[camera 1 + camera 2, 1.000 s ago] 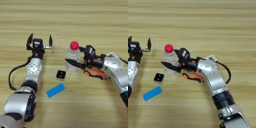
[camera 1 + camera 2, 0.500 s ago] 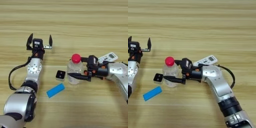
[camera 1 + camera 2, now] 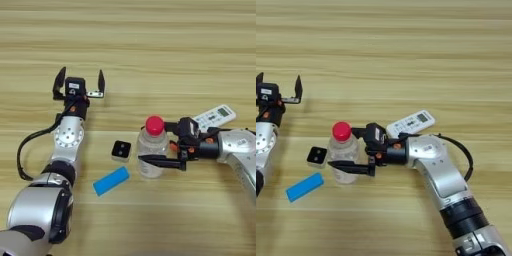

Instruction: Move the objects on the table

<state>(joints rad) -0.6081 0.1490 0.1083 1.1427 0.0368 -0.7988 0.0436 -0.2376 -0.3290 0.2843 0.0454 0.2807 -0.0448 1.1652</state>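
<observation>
Left gripper [image 3: 79, 83] parked at the far left of the table [image 3: 150, 45], fingers spread wide, nothing between them, well apart from everything else; idle. Next rightward: blue block [image 3: 111, 180] lying flat, then a small black-and-white square thing [image 3: 121, 150] just beside the bottle [image 3: 151, 150]; neither is touched. Bottle stands upright, red cap [image 3: 154, 124] on top, near table centre. Right gripper [image 3: 356, 150] reaches in from the right; one black finger runs along the bottle's near side low on the body, the other passes behind, just under the cap; looks like it is clamped on the bottle, though actual contact on the far side is hard to read. Remote control [image 3: 411, 123] lies flat behind the right forearm, apart from the bottle; pliers barely visible, mostly hidden under the arm.

Step in hand, as I judge: shifting the bottle. To do it well: keep it upright; grip is low and bottle is tall, so move slowly to avoid tipping; steer clear of the square thing and blue block on its left; keep the forearm off the remote.
</observation>
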